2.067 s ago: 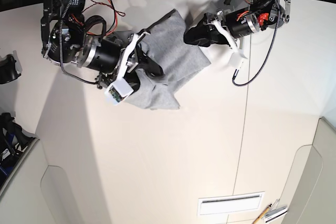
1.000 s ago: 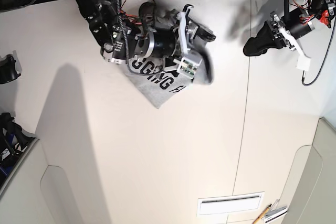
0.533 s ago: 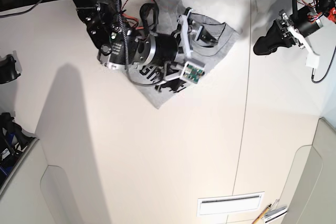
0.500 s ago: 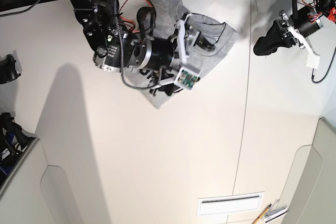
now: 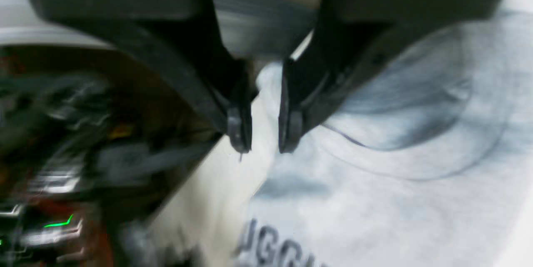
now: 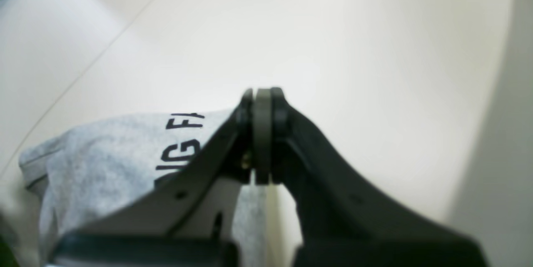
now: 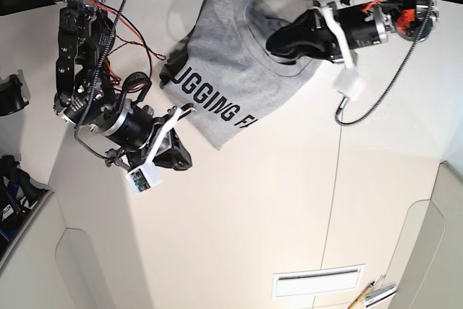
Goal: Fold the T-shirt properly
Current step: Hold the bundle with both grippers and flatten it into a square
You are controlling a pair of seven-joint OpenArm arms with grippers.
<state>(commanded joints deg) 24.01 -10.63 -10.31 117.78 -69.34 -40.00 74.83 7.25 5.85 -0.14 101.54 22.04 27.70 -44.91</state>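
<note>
over the shirt's (image 7: 242, 48) collar end, the left fingers (image 5: 265, 133) hang slightly parted; the right fingers (image 6: 262, 133), pressed together, sit beside its hem.

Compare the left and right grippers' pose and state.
The left gripper has its fingertips slightly apart; the right gripper has its fingertips together. In the base view, the left overlaps the T-shirt's neck end, the right sits beside its lettered part. Both are black.

Two black arms: left gripper (image 5: 265, 144), jaws parted by a narrow gap; right gripper (image 6: 262, 135), jaws together, aimed inward.
</note>
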